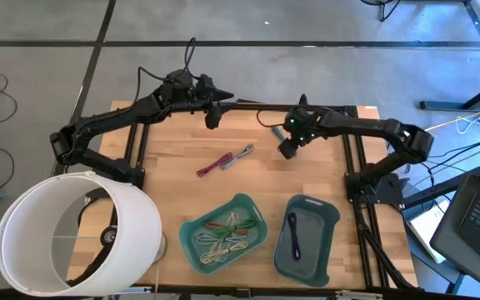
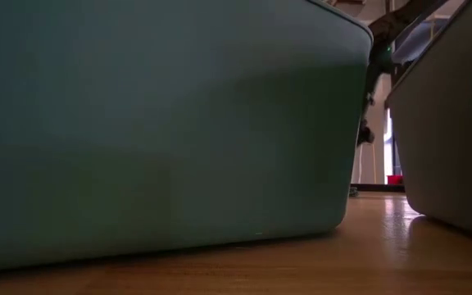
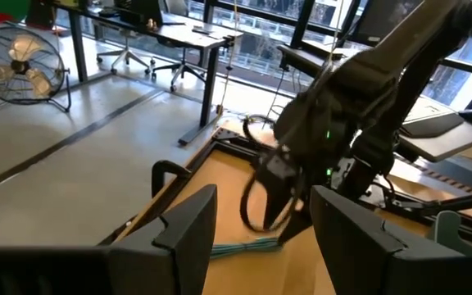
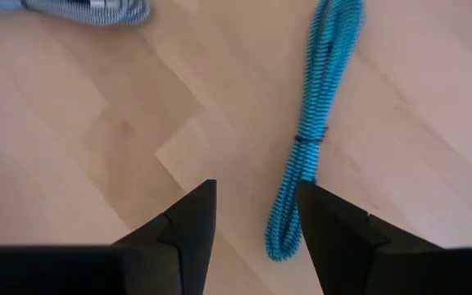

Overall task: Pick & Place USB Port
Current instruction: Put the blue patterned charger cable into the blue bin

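A teal-blue braided USB cable bundle (image 4: 308,123) lies flat on the wooden table, tied at its middle. My right gripper (image 4: 256,223) is open above it, and the bundle's near end shows between the two fingertips. In the high view that gripper (image 1: 288,148) stands right of the table's middle. A grey cable bundle (image 1: 242,153) and a red one (image 1: 213,164) lie side by side at the table's middle. My left gripper (image 1: 212,114) is open and raised near the far edge. Its wrist view shows the teal cable (image 3: 246,246) under the right arm.
A teal bin (image 1: 192,227) holding several cables and a blue-grey bin (image 1: 333,218) with one dark cable stand at the near edge. They fill the low view as the teal bin's wall (image 2: 162,123) and the grey bin's wall (image 2: 457,123). A white cylinder (image 1: 73,229) overhangs the near left corner.
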